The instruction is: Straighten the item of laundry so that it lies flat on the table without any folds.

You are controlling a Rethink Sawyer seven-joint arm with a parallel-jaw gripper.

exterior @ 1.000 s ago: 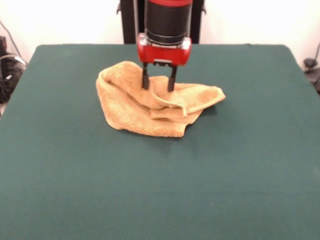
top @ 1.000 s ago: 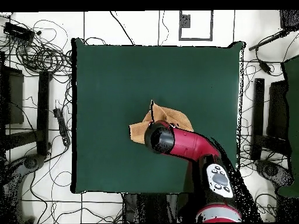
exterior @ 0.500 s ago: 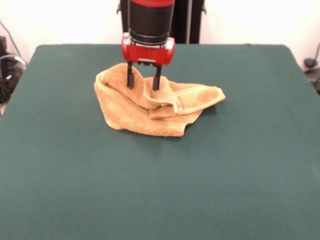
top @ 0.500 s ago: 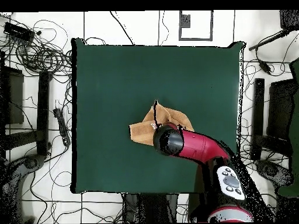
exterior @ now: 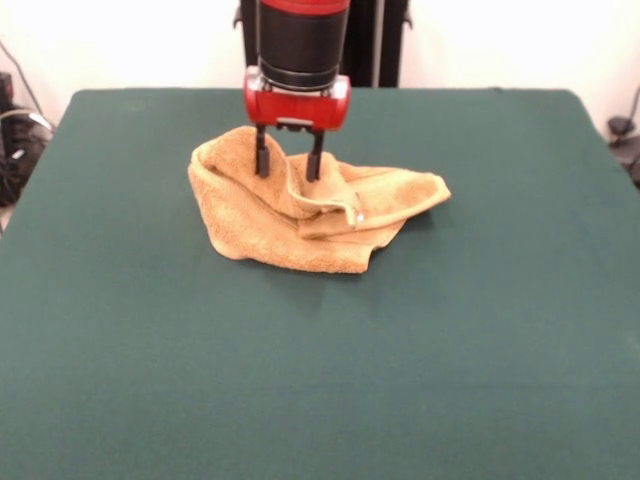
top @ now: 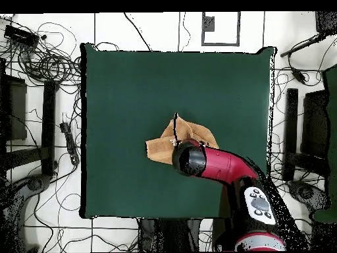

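The item of laundry (exterior: 290,225), a golden-orange terry towel, lies crumpled on the green table (exterior: 450,350) toward the far middle, with a raised fold running across it and one corner pointing right. My gripper (exterior: 288,166) points straight down with its fingers (exterior: 262,156) spread open and their tips in the towel's upper folds, one on each side of the raised ridge. In the overhead view the red arm (top: 220,165) covers the gripper and part of the towel (top: 158,149).
Green table top (top: 131,85) stretches wide on all sides of the towel. Cables (top: 49,62) and dark stands (top: 289,132) lie on the floor around the table.
Over the last second my gripper shifted left in the front view, pushing the towel's raised fold with it. Nothing has moved in the last half second.
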